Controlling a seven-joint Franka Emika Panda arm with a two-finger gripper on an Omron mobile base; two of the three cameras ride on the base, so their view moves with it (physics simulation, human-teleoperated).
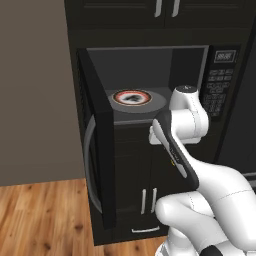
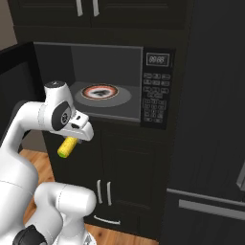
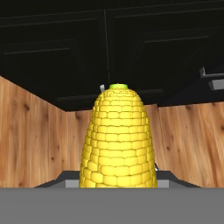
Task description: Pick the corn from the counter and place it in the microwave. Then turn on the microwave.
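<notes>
The pincer (image 2: 72, 141) is clamped on the bumpy yellow corn cob (image 2: 67, 147); above and beyond it gapes the glossy black microwave (image 2: 115, 81), door open.

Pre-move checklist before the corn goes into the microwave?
1. Corn in gripper: ok, hanging below the hand.
2. Microwave door open: ok, swung wide to the left.
3. Turntable plate free: not ok, a red-rimmed plate on it.
4. Corn at cavity height: not ok, it sits below the opening, facing the lower cabinets.
5. Grip firmness: cannot tell, fingers hidden behind the cob.
</notes>
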